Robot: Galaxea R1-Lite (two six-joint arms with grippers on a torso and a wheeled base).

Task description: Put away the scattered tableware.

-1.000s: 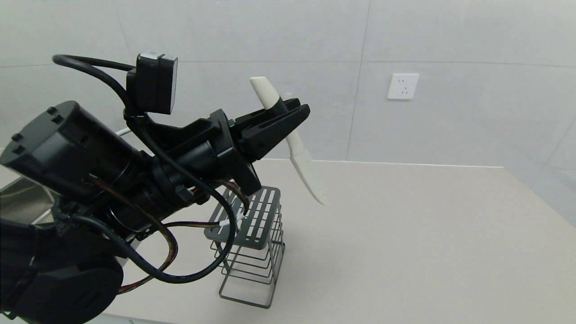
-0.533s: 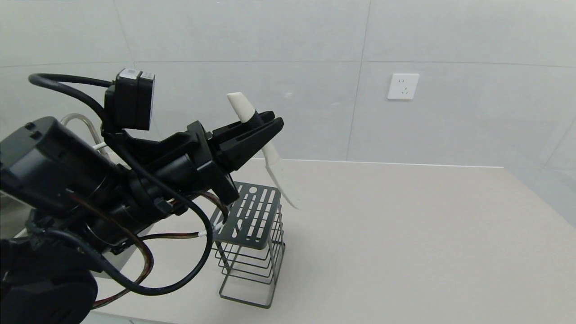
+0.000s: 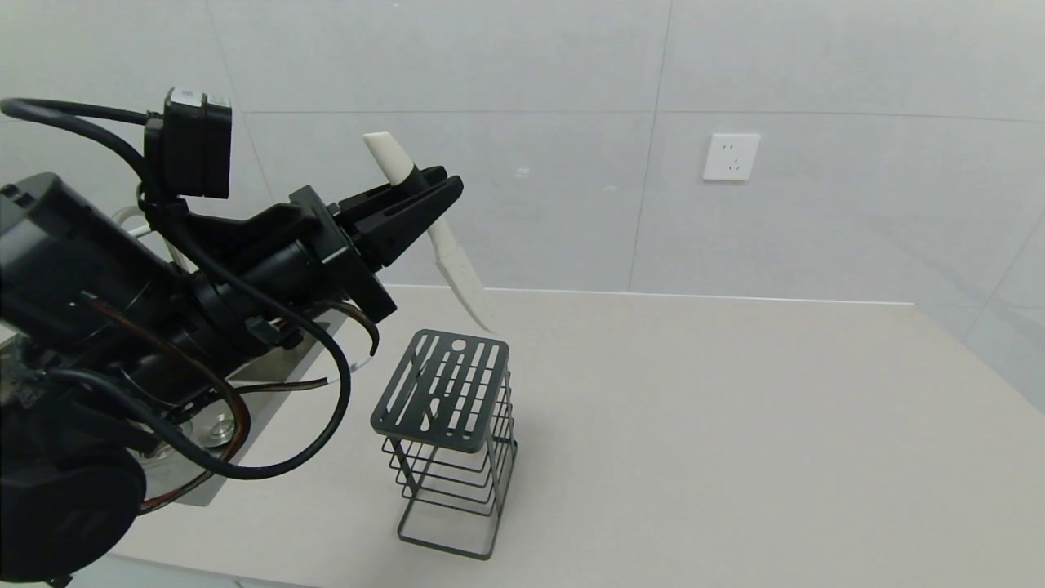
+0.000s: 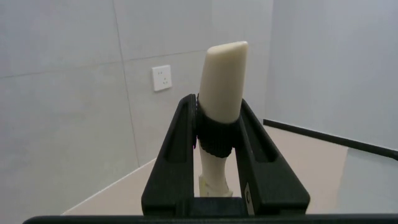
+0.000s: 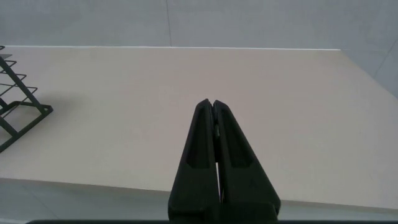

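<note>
Fingers of the left gripper (image 3: 424, 192) clamp a white, ceramic-looking knife (image 3: 459, 276) by its handle, butt up, with the blade slanting down and away from the jaws. Beneath the blade tip a dark grey wire rack with a slotted top plate (image 3: 445, 392) stands on the beige countertop (image 3: 735, 425). Risk: lowered at this tilt, the tip could strike a bar between slots. That would twist the knife in the grip or tip the light rack. The right gripper (image 5: 214, 124), pressed shut and empty, hangs over the counter, well apart from the rack.
</note>
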